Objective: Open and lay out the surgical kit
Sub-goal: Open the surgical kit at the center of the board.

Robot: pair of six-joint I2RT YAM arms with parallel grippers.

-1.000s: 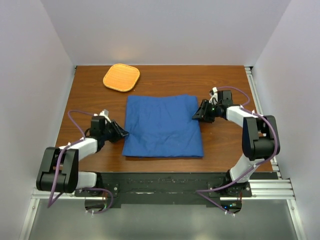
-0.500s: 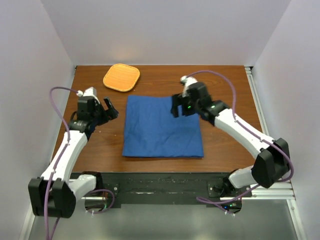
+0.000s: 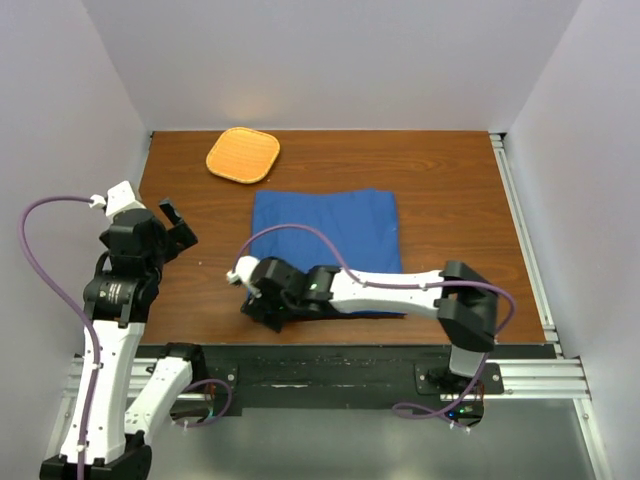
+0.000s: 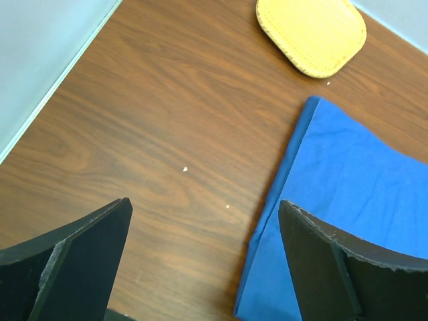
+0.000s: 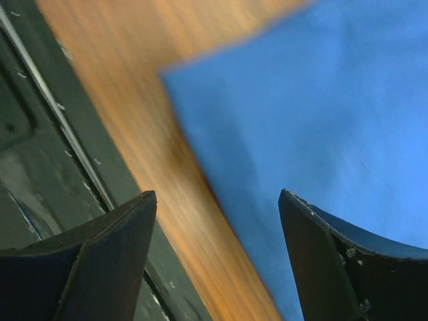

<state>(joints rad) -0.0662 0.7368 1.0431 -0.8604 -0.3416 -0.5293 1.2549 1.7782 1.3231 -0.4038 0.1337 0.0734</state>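
My right end effector (image 5: pixel 215 200), fingers spread, hangs over the near-left corner of the folded blue cloth wrap (image 3: pixel 330 235), which lies flat mid-desk (image 3: pixel 450 190). My left end effector (image 4: pixel 206 204), likewise spread and holding nothing, hovers left of the wrap. An orange mat (image 3: pixel 243 155) sits at far left.

Orange mat (image 3: pixel 243 155) with rounded corners, lying flat at far left of brown wooden table (image 3: pixel 450 180), plain white walls (image 3: pixel 330 60) around

A lab robot cell: plain white walls (image 3: pixel 330 60) boxing in a wooden table (image 3: pixel 450 190).
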